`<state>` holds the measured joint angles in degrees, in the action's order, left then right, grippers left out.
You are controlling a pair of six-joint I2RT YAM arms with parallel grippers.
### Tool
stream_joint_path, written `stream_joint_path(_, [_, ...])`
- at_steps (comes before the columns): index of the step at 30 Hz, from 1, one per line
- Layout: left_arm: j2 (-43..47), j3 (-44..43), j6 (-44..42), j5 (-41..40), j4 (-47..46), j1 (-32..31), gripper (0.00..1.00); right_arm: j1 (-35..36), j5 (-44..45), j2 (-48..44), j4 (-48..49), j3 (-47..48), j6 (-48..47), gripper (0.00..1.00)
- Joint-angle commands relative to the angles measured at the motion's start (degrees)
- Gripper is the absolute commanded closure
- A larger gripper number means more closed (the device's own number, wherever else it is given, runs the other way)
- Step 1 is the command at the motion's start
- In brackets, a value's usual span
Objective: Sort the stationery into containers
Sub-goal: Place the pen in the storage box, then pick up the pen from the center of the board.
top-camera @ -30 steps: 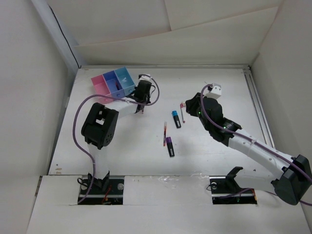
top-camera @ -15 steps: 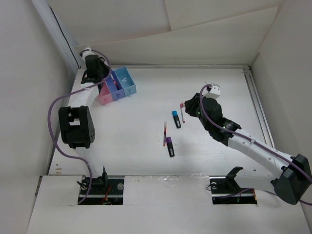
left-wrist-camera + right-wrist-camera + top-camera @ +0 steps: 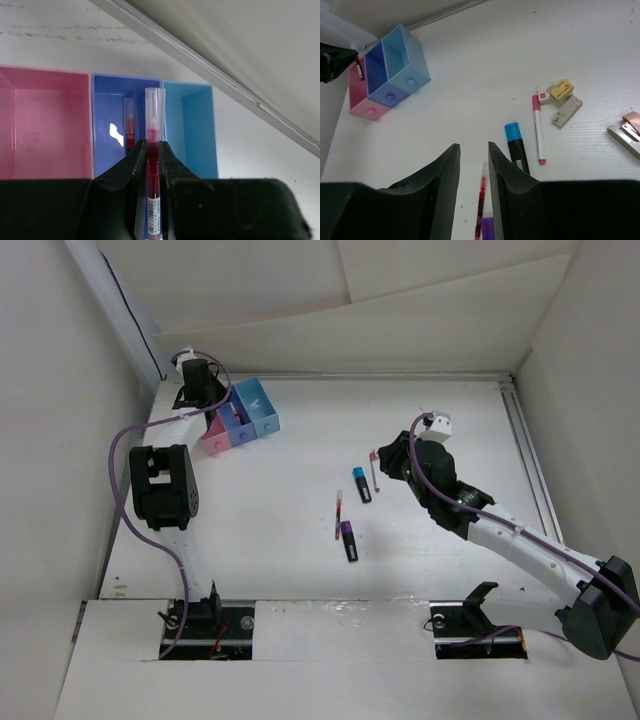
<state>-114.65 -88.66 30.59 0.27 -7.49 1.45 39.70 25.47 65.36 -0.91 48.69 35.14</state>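
Top view: I have the left pincer [image 3: 200, 388] out at the far left corner of the bench [image 3: 450, 410], just beside the containers [image 3: 243, 418]. The right pincer [image 3: 388, 462] hangs near the loose stationery in mid-bench: a blue-capped marker [image 3: 360, 484], a purple-ended marker [image 3: 349, 540] and a thin pen [image 3: 338, 512] between them.

Left wrist view: this pincer is clamped tight on a red pen [image 3: 153, 132], which points out over the purple-blue bin [image 3: 111, 107], between the pink bin [image 3: 45, 125] and the light blue bin [image 3: 192, 130]. A second red pen [image 3: 130, 125] lies in that middle bin (so it's my target, I judge). The held pen lines up close to the divider on the light blue side. I'd nudge towards the bin's centre, bring the tip below the rim, then open gently so nothing bounces out.

Right wrist view: that pincer stands partly open, holding nothing, above the blue-capped marker and a pink pen [image 3: 537, 127].
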Motion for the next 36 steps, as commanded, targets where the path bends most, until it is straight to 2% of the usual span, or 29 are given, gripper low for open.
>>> stream_joint_path(1, [0.2,-2.7,-0.4,-0.4,-0.7,0.4,0.99,-0.3,-0.3,0.0,1.3,1.5,-0.8,0.65])
stream_joint_path(6, [-0.3,-1.1,-0.4,-1.0,-1.2,0.4,0.86,-0.3,-0.3,0.0,1.3,1.5,-0.8,0.65])
stream_joint_path(9, [0.2,-0.5,-1.0,-1.0,-1.2,0.4,0.68,-0.3,-0.3,0.0,1.3,1.5,-0.8,0.65])
stream_joint_path(10, [1.9,0.1,-1.6,-1.5,-1.2,-0.1,0.57,-0.3,-0.3,0.0,1.3,1.5,-0.8,0.65])
stream_joint_path(12, [3.3,0.1,-2.2,-2.5,-1.2,-0.8,0.51,-0.3,-0.3,0.0,1.3,1.5,-0.8,0.65])
stream_joint_path(14, [5.6,0.1,-2.2,-4.0,-1.2,-2.2,0.53,-0.3,-0.3,0.0,1.3,1.5,-0.8,0.65])
stream_joint_path(15, [6.4,0.1,-2.2,-4.1,-1.2,-2.2,0.58,-0.3,-0.3,0.0,1.3,1.5,-0.8,0.65])
stream_joint_path(18, [11.1,2.8,-2.2,-4.7,-2.8,-5.8,0.64,-0.3,-0.3,0.0,1.3,1.5,-0.8,0.65])
stream_joint_path(21, [17.1,8.9,-2.8,-5.4,-4.2,-12.2,0.72,-0.3,2.0,-0.8,1.3,1.0,-0.8,0.66])
stream_joint_path(23, [20.2,17.3,-3.5,-7.4,-8.2,-17.0,0.75,-0.3,4.3,-2.0,1.3,0.4,-0.8,0.74])
stream_joint_path(24, [22.0,19.6,-4.5,-8.6,-9.0,-22.3,0.75,-0.3,4.8,-2.0,1.3,0.4,-0.8,0.78])
stream_joint_path(25, [22.0,21.4,-5.5,-9.8,-9.0,-25.2,0.76,-0.3,5.4,-2.6,1.3,-0.2,-0.8,0.88])
stream_joint_path(28, [21.3,26.1,-6.2,-11.9,-7.1,-34.2,0.76,-0.3,6.0,-3.1,1.3,-0.2,-0.2,0.96])
stream_joint_path(31, [19.5,29.7,-5.6,-14.7,-5.1,-42.2,0.76,-0.3,6.0,-3.1,1.3,-0.2,0.4,0.92])
stream_joint_path(32, [18.8,30.3,-5.6,-15.3,-4.1,-44.1,0.74,-0.3,6.0,-2.6,1.3,-0.2,0.4,0.83])
stream_joint_path(34, [18.2,31.1,-4.2,-19.6,-3.4,-47.4,0.72,-0.3,6.0,-2.6,0.7,-0.2,0.4,0.76])
stream_joint_path(36, [18.2,31.9,-3.0,-20.2,-3.4,-50.6,0.67,-0.9,6.0,-2.0,0.7,-0.2,0.4,0.67])
